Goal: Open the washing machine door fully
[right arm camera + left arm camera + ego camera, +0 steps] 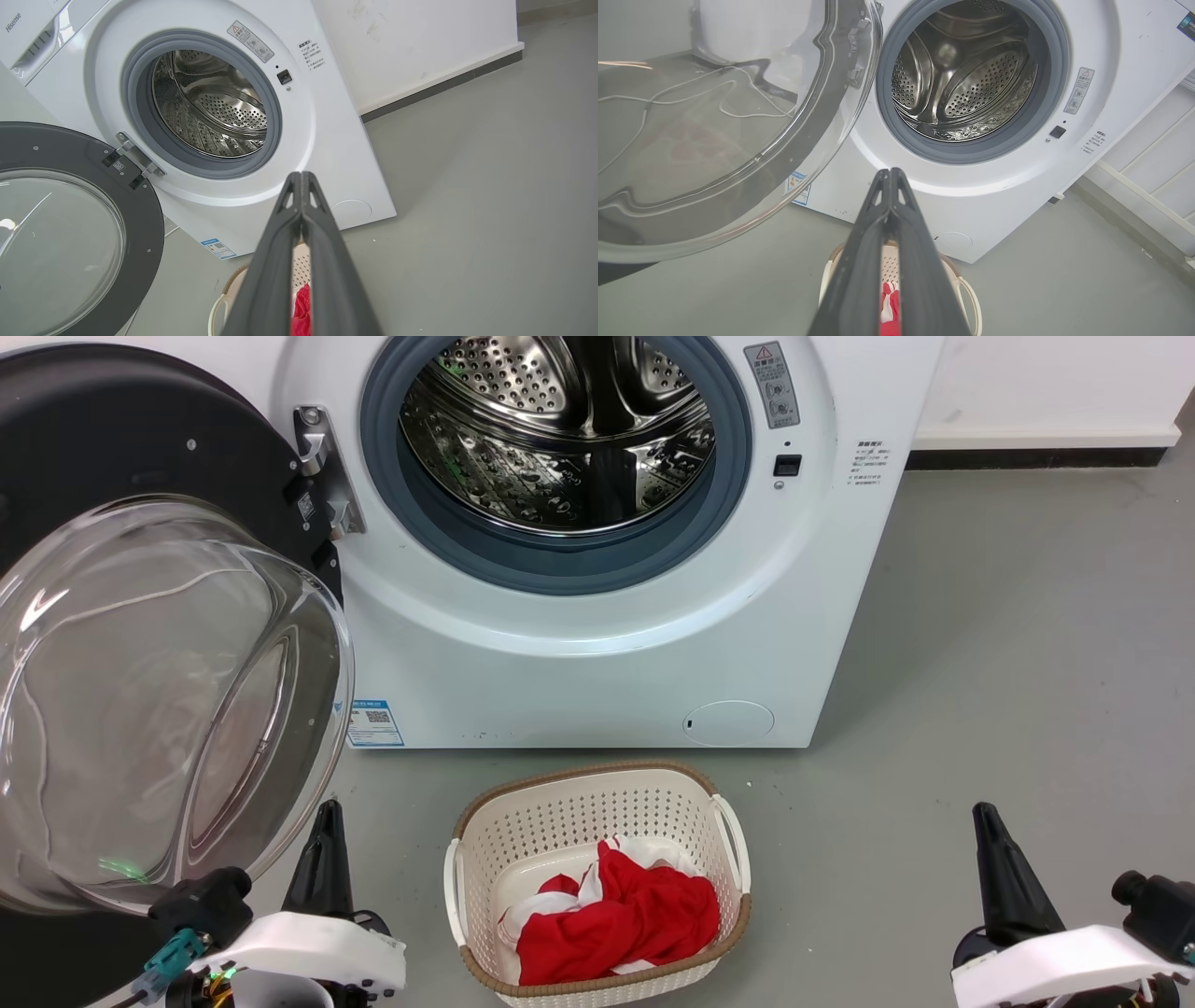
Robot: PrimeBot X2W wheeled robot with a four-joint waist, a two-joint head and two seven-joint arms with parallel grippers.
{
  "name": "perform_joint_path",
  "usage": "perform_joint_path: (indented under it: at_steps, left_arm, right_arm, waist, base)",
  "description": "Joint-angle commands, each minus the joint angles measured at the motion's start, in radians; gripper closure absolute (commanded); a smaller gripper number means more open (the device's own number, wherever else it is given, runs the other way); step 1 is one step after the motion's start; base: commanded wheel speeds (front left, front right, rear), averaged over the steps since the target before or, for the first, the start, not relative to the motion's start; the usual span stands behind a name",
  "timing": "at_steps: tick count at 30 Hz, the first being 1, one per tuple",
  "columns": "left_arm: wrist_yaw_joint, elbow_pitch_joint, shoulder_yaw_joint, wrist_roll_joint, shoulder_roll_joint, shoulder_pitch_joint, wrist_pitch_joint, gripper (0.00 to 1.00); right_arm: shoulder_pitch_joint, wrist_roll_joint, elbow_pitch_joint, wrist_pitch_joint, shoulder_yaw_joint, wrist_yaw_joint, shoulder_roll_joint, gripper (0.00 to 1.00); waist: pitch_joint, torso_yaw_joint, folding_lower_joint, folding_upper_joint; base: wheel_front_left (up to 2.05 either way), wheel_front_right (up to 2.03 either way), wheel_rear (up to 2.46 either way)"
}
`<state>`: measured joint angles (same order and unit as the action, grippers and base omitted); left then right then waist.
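Pointing forward, left end effector (326,817) and right end effector (983,814) sit clenched, empty.

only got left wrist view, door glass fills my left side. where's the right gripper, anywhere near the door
Observer: No. In the head view the right gripper sits low on the right over bare floor, well apart from the washing machine door.
Operator: holding anything
Observer: No. The right wrist view shows its fingers shut tip to tip with nothing gripped.
Operator: basket is mostly hidden for me, what's in it
Observer: Head view: red and white cloth lies in the cream basket, which stands in front of the washing machine.
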<state>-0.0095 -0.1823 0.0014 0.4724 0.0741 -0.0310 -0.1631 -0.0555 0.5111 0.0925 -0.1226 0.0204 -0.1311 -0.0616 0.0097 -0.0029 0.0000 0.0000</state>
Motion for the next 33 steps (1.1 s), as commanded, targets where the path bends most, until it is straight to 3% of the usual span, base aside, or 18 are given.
perform_joint_path:
  at_steps: [1,33]
  left_arm:
    - [-0.009,0.011,0.006,0.04,-0.001,-0.032,0.007,1.0]
    - [-0.056,-0.019,0.051,0.5,-0.01,-0.054,0.12,1.0]
  right_arm:
    - [0.035,0.041,-0.009,0.004,0.001,0.0,-0.009,1.0]
    - [0.092,0.504,0.056,0.082,0.016,0.0,-0.019,1.0]
  waist:
    - [0.0,0.0,0.0,0.0]
    - [-0.002,0.001,0.0,0.0]
  base:
    - [0.0,0.0,0.0]
    - [0.0,0.0,0.0]
